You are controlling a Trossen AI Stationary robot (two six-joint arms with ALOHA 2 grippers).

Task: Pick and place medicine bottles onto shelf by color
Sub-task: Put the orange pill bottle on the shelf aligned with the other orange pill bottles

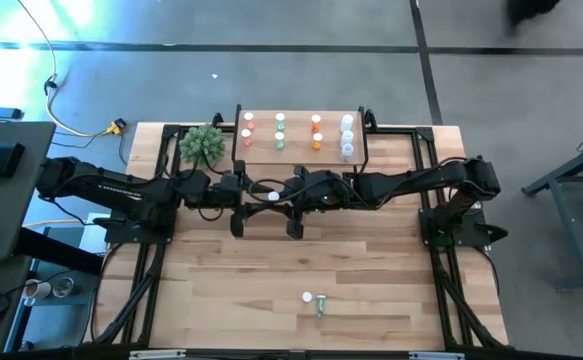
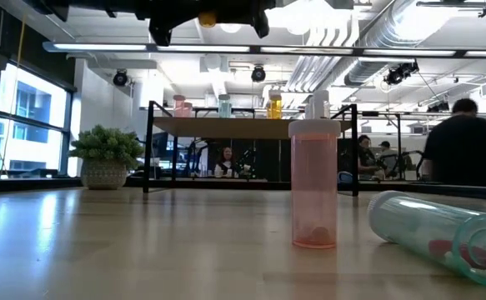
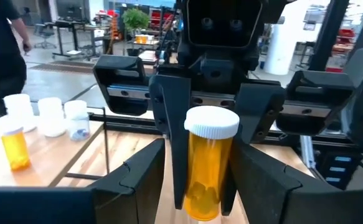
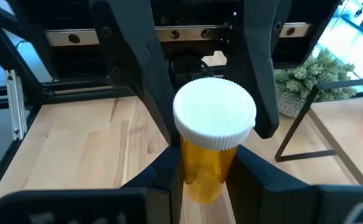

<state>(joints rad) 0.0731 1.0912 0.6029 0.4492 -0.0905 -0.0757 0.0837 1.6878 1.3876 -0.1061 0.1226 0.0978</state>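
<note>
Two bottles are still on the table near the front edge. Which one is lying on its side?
The green bottle lies on its side, mouth toward the low camera. The pink bottle beside it stands upright, capped.

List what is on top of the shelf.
On the shelf stand bottles sorted by color: red, green, orange and white. The exact count is hard to tell, and the space under the top is hidden from above.

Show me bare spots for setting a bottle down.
Bare: the front half of the table, save two loose bottles; the front strip of the shelf before the bottle rows. Crowded: mid-table, where left gripper and right gripper meet around an orange bottle.
</note>
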